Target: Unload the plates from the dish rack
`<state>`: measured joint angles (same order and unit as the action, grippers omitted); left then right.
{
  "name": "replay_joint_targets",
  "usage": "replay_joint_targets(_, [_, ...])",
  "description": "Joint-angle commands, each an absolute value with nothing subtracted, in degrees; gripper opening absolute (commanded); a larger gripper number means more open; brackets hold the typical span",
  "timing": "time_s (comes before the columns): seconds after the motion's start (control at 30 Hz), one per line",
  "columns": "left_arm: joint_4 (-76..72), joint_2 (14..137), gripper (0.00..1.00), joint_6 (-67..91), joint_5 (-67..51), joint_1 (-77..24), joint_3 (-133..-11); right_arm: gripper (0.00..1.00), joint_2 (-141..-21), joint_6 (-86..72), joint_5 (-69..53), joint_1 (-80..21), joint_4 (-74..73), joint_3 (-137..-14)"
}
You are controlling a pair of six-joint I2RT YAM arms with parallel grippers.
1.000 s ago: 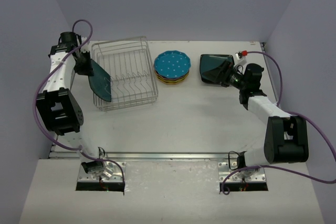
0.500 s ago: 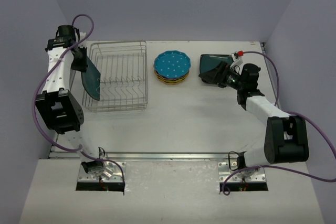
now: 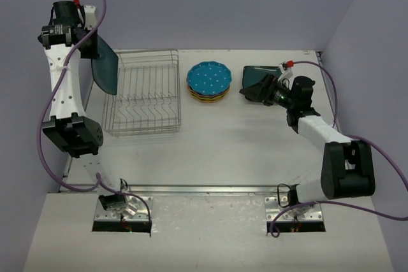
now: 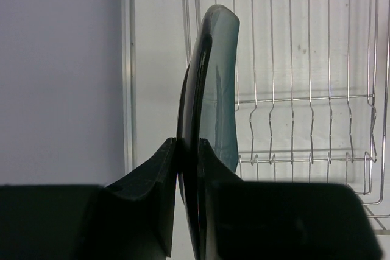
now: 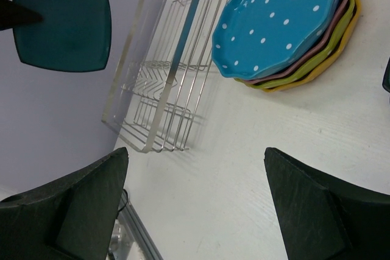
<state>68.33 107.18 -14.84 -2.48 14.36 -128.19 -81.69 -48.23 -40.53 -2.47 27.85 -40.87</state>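
Left pincer (image 4: 187,150) lifted teal plate (image 3: 105,68) clear; rack (image 3: 143,133) settled flat.

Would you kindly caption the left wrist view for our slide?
Left gripper clamps a teal plate edge-on, dish rack behind.

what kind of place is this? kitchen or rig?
Likely a lab robot cell, not a kitchen: bare lavender walls box in a white table, with a silver wire dish rack, a stack of round scalloped plates, and a dark teal squarish plate in the left hand.
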Motion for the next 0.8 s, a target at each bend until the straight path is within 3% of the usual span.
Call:
replay_joint_targets(0.0, [64.18,101.52,0.0,-17.25,-1.83,9.9,-129.66,0.91,-80.07,-48.08,-40.69,-3.62,29.63,-44.22])
replay_joint_targets(0.07, [62.83,98.51,0.0,-17.89,-4.16,9.09,-127.53,0.91,-80.15,-48.4,-40.77,-4.41,29.94,-44.7])
replay_joint_targets(0.33, [60.54,90.01,0.0,-10.68,-48.52,6.25,-110.07,0.92,-82.42,-53.21,-45.45,-10.28,38.97,-46.63])
replay_joint_targets(0.5, [59.32,90.04,0.0,-7.81,-59.24,1.23,-104.05,0.91,-82.78,-46.68,-47.59,-15.36,33.57,-50.9])
replay_joint_targets(0.77, [35.34,83.88,0.0,11.48,-65.8,0.68,-87.13,0.92,-85.37,-53.64,-43.18,-20.48,41.16,-46.7])
